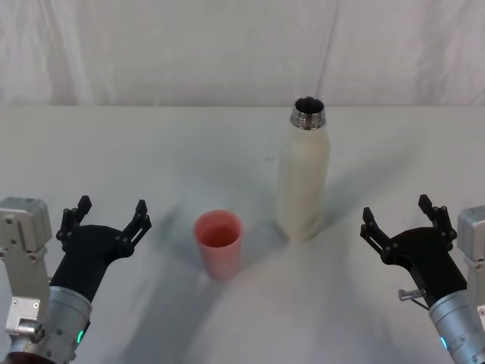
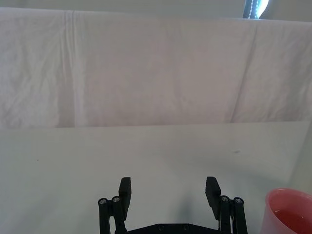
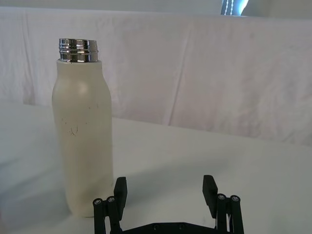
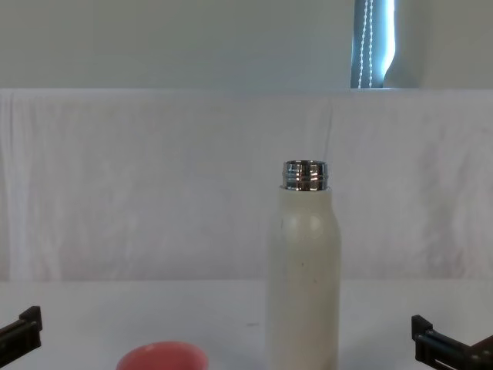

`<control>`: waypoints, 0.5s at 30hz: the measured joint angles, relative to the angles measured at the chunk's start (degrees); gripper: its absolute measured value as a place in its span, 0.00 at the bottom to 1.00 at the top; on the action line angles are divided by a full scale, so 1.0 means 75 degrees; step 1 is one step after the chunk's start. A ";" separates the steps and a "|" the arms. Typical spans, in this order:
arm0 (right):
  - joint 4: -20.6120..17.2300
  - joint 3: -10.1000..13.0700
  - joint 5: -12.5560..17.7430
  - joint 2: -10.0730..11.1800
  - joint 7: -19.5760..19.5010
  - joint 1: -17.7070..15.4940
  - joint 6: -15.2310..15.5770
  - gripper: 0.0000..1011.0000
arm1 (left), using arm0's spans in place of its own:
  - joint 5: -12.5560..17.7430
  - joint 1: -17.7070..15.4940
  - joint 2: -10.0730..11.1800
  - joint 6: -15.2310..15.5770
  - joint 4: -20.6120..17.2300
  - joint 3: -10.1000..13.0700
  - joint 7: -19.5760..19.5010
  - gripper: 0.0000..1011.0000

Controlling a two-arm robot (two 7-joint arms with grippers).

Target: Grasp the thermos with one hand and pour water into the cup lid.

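On the white table (image 1: 151, 152), the thermos (image 1: 304, 178) stands beside the cup lid (image 1: 219, 243).

My workspace is evenly, softly lit. The thermos (image 1: 303, 178) and cup lid (image 1: 219, 243) cast faint shadows; its steel neck (image 3: 78, 50) glints. Focus stays sharp.

Head view: high, angled down over the table (image 1: 151, 144). Chest view: low, level, close. Shared: thermos (image 1: 304, 176) and cup lid (image 1: 219, 243).
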 joint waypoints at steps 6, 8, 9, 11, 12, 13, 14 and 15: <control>0.0000 0.0000 0.0000 0.0000 0.0000 0.0000 0.0000 0.99 | 0.0000 0.0000 0.0000 0.0000 0.0000 0.0000 0.0000 0.99; 0.0000 0.0000 0.0000 0.0000 0.0000 0.0000 0.0000 0.99 | 0.0000 0.0000 0.0000 0.0000 0.0000 0.0000 0.0000 0.99; 0.0000 0.0000 0.0000 0.0000 0.0000 0.0000 0.0000 0.99 | 0.0000 0.0000 0.0000 0.0000 0.0000 0.0000 0.0000 0.99; 0.0000 0.0000 0.0000 0.0000 0.0000 0.0000 -0.0001 0.99 | 0.0000 0.0000 0.0000 0.0000 0.0000 0.0000 0.0000 0.99; 0.0000 0.0000 0.0000 -0.0001 0.0000 0.0000 0.0000 0.99 | 0.0000 0.0000 0.0000 0.0000 0.0000 0.0000 0.0000 0.99; 0.0000 0.0000 0.0000 0.0000 0.0000 0.0000 0.0000 0.99 | 0.0000 0.0000 0.0000 0.0000 0.0000 0.0000 -0.0001 0.99; 0.0000 0.0000 0.0000 0.0000 0.0000 0.0000 0.0000 0.99 | 0.0000 0.0000 0.0000 0.0000 0.0000 0.0000 0.0000 0.99; 0.0000 0.0000 0.0000 0.0000 0.0000 0.0000 0.0000 0.99 | 0.0000 0.0000 0.0000 0.0000 0.0000 0.0000 0.0000 0.99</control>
